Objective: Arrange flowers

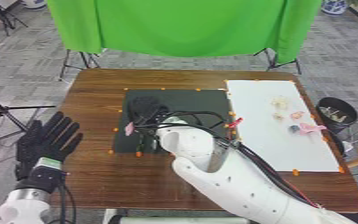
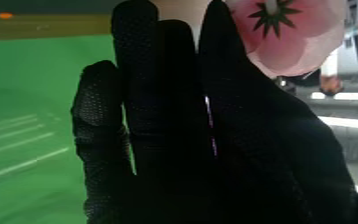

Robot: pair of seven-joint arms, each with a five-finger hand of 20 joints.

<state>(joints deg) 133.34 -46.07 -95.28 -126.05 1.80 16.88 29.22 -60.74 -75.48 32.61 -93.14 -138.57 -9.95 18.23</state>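
Closely, pink flower (image 2: 286, 47) with dark green sepals (image 2: 273, 21), right wrist view.

On the table (image 1: 91, 107), the left mat (image 1: 184, 97) lies just beside the right mat (image 1: 264, 155), which bears flowers (image 1: 280, 103) towards its outer edge. A bin (image 1: 340, 126) stands right of the table, a tripod (image 1: 5, 107) left, a curtain (image 1: 171, 25) behind.

Pink flower (image 2: 310, 42) cut off by right wrist view's edge
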